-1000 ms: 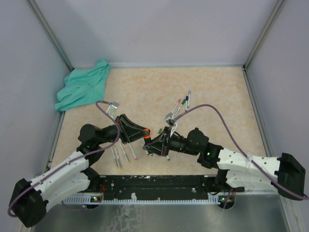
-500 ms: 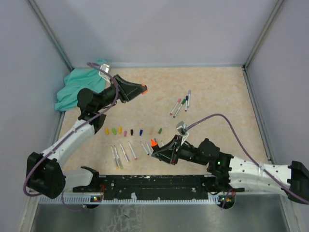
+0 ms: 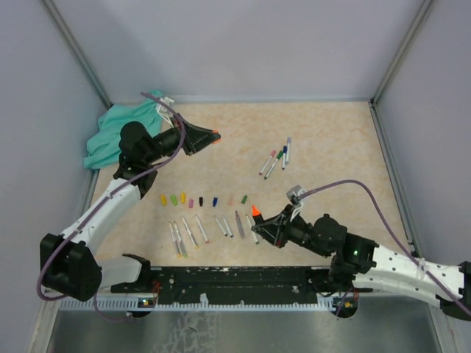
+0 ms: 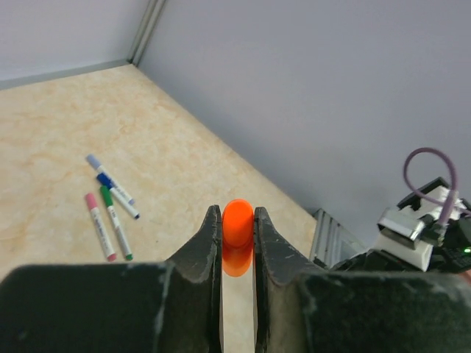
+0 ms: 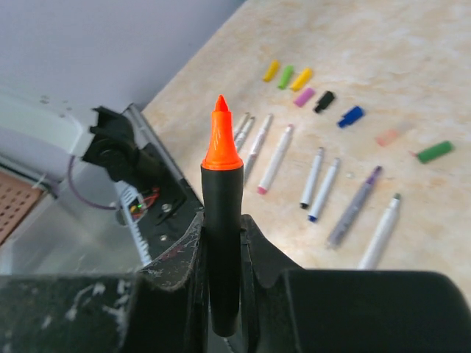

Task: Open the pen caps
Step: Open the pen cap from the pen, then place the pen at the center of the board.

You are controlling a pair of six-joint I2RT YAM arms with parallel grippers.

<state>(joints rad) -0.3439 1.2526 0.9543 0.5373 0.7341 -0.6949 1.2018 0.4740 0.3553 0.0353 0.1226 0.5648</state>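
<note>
- Eight loose caps lie in a ragged row across the middle of the table. From the left they are yellow, green, yellow, pink, black, blue and a pale peach one, with a second green one a little apart at the right end. Each is a short, stubby plastic tube, far shorter than a pen.
- One more, the orange cap, is larger, bright and rounded at its end. The left gripper holds it in the air over the far left part of the table, near the teal cloth, with its jaws drawn narrow and pinching the cap from both sides.
- The right gripper is clamped on a black marker, which stands straight out between the jaws with its pointed orange tip bare. It is held well above the near side of the table, at the right end of the bare pens.
- Several uncapped pens, thin white-grey barrels with small coloured tips, lie roughly side by side just nearer than the row of caps.
- Four capped pens lie together well apart from the row, right of centre and farther back. Their caps are pink, green, dark blue and a paler blue.
- Any print on the barrels is too small to read.
</note>
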